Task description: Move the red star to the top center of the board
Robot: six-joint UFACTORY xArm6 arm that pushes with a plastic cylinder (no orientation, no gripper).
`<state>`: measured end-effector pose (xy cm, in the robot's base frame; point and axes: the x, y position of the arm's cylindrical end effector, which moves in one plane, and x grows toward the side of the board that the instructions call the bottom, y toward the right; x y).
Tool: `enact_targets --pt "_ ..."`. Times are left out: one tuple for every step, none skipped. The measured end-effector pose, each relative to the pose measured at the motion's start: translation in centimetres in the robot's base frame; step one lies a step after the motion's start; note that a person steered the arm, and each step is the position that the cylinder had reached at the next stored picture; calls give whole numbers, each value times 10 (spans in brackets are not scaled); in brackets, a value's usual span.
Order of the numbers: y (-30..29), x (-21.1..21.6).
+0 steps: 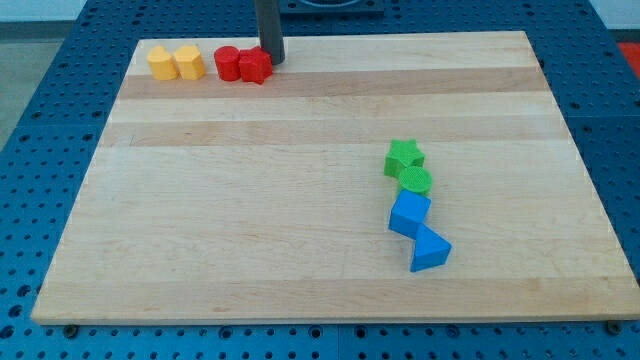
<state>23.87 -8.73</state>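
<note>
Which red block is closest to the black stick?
The red star. It sits right beside my tip, just to the view's left of it, seemingly touching. The red round block is farther left, on the star's other side.

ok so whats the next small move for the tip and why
Probably lift my tip around to the view's left side of the red star, then push toward the view's right. The tip sits at the star's upper right edge, so pushing from here would drive it away from top center. The red cylinder touches the star's left, leaving little room to slip in.
</note>
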Motion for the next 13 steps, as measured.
enact_targets --pt "13 0" --pt "38 -5" --pt "29 -18" --pt "4 -20" --pt "4 -20" --pt "4 -20" --pt "0 -31" --pt "-18 -28" --pt "-40 4" --pt "-47 36" --pt "-31 42" --pt "-39 53" --pt "-50 90"
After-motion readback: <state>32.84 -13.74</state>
